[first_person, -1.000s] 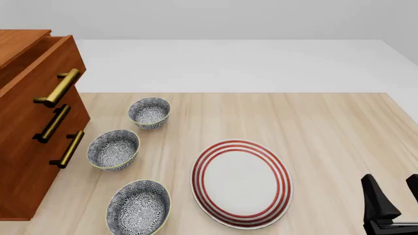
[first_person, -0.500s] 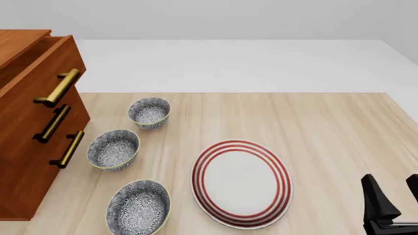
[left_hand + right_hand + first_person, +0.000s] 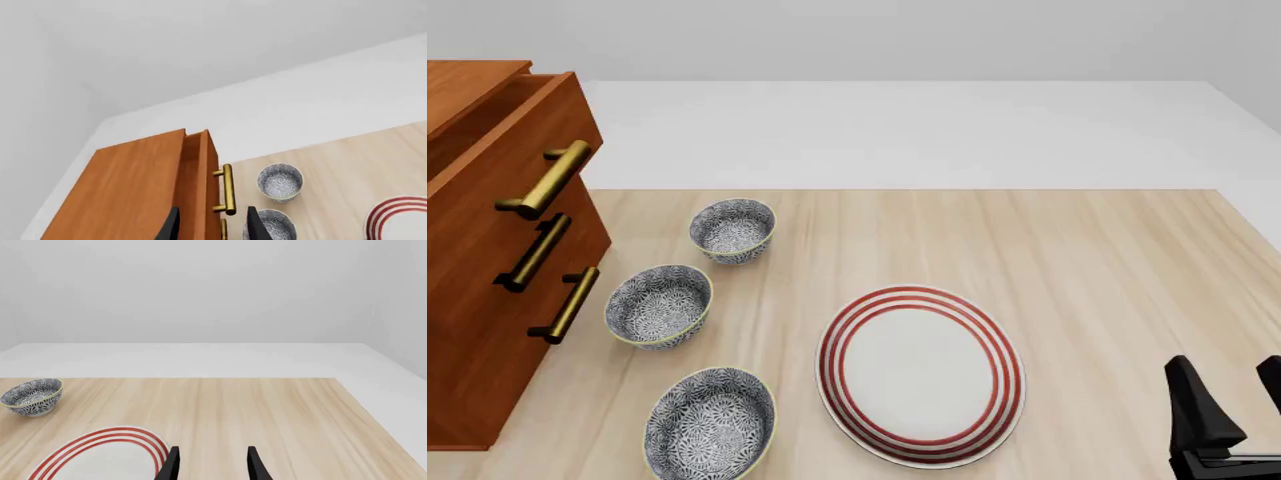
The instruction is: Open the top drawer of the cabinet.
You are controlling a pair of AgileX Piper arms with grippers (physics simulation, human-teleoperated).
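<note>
The right gripper (image 3: pixel 1232 400) hovers near the table's (image 3: pixel 1094 260) near right corner, fingers parted and holding nothing. The left gripper (image 3: pixel 210 224), likewise open and empty, hangs above the cabinet (image 3: pixel 481 300) at the left edge, whose top drawer (image 3: pixel 507 130) juts slightly out, just beside three patterned bowls (image 3: pixel 661 305).

- The cabinet (image 3: pixel 487 300) is reddish-brown wood with a smooth, faintly satin face.
- The top drawer (image 3: pixel 507 140) shares that wood; its bar handle (image 3: pixel 550 180) looks like brushed brass with a soft shine.
- The table (image 3: pixel 1094 260) is pale wood with fine straight grain, matt.
- The three bowls (image 3: pixel 659 305) look like glazed ceramic with a dense blue-grey pattern.
- The plate (image 3: pixel 921 375) is smooth white ceramic ringed in red.
- The right gripper (image 3: pixel 1225 405) is matt black.
</note>
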